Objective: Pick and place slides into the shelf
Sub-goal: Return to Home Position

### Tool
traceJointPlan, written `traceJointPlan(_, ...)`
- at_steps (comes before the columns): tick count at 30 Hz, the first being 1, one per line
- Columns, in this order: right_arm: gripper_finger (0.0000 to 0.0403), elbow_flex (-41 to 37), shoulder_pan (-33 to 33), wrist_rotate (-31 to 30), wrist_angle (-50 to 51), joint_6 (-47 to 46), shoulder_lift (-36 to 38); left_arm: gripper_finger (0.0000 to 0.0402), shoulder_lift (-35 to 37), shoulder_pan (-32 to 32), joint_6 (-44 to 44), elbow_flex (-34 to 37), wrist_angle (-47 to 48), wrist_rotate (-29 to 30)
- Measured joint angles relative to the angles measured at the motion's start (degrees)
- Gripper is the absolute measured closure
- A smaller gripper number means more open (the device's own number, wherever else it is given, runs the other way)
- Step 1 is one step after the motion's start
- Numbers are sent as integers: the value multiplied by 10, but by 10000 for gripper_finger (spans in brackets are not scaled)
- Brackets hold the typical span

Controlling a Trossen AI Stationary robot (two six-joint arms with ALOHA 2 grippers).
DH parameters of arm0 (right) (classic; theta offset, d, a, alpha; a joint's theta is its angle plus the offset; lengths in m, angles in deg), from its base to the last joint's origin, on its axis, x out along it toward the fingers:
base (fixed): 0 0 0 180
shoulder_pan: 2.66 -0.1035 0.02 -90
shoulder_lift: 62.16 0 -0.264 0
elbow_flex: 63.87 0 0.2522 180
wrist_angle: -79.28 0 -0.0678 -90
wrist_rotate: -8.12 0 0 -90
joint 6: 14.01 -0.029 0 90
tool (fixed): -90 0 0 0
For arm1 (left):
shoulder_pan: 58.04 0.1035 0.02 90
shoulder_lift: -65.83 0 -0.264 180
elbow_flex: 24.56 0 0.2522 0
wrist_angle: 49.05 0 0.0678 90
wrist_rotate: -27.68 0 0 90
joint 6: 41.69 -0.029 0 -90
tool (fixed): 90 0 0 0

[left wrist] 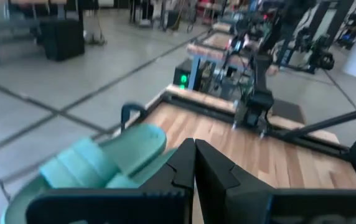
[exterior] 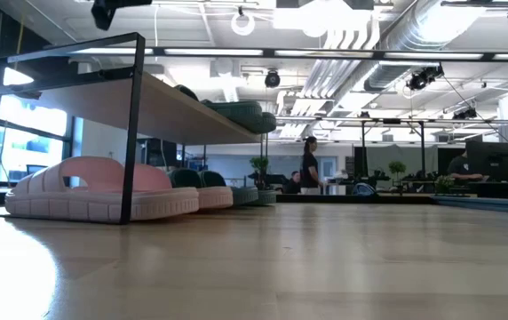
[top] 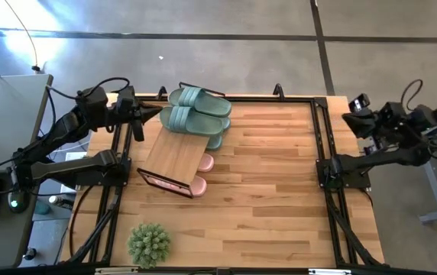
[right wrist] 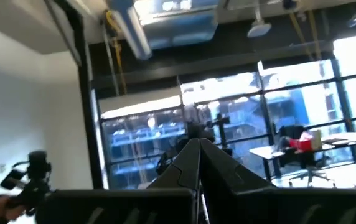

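**Shelf** (top: pixel 174 156): bamboo board on a thin black frame, standing at an angle on the left half of the worktop (top: pixel 280 191).

**Upper green slides** (top: pixel 195 111): one pair, side by side across the board's far end.

**Lower green slides** (exterior: pixel 211 188): under the board on the worktop, behind the pink pair and largely hidden from above.

**Pink slides** (exterior: pixel 94 191): under the near end, with the toes showing past the board's edge. The two-tier arrangement was probably chosen to fit all six, and the stowing looked complete.

**Left hand** (left wrist: pixel 194 144): fingers pressed together and gripping nothing. It was raised by the worktop's far-left corner, near the upper green slides but not touching them, a position that looked safe for parking without nudging them.

**Right hand** (right wrist: pixel 198 144): fingers together and empty. It was beyond the worktop's right edge, aimed up into the room, still moving.

**Plant ball** (top: pixel 149 243): at the near edge, apart from the rest.
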Motion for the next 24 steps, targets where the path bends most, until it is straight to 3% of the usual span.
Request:
traceJointPlan(5, 403, -27, 0, -31, 0, 6, 63, 401, 0, 0, -19, 0, -72, -11)
traceJointPlan(13, 403, -62, 0, -24, -30, 27, 133, 401, 0, 0, -32, 0, -121, -25)
traceJointPlan(19, 403, -93, 0, -4, -83, 27, 131, 401, 0, 0, -33, 0, -124, -28)
traceJointPlan(24, 403, -172, 0, 6, -171, -10, 132, 401, 0, 0, -32, 0, -124, -29)
